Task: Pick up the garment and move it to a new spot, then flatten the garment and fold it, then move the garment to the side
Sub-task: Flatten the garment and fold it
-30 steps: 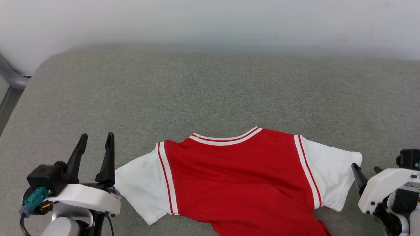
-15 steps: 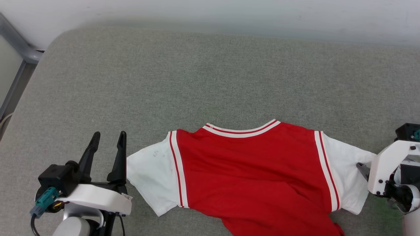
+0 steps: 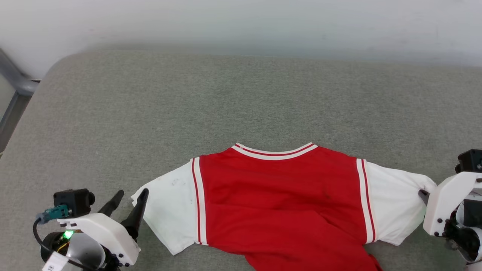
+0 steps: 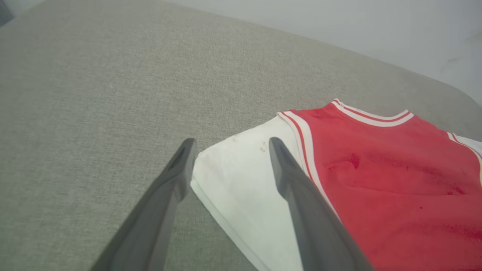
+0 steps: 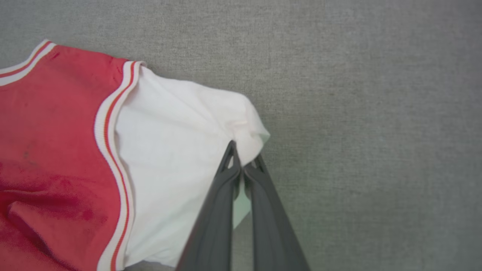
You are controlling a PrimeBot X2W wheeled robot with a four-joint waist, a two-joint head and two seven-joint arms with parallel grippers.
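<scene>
The garment (image 3: 278,195), a red jersey with white short sleeves and striped trim, lies spread on the grey cushion, collar toward the far side. My right gripper (image 3: 424,195) is shut on the hem of the right sleeve (image 5: 241,131), bunching the white cloth there. The gripper (image 5: 244,158) pinches that sleeve edge in the right wrist view. My left gripper (image 3: 130,197) is open at the left sleeve's outer corner. In the left wrist view the left gripper (image 4: 229,146) straddles that white sleeve corner (image 4: 233,177), one finger over the cloth, one over the cushion.
The grey fabric cushion (image 3: 241,105) stretches far beyond the jersey toward a white wall. A grey metal frame (image 3: 15,86) stands past the cushion's left corner. The jersey's lower part runs off the bottom of the head view.
My right gripper closed on the right sleeve's edge. My left gripper tipped down and forward to the left sleeve corner. The head camera shifted between frames.
</scene>
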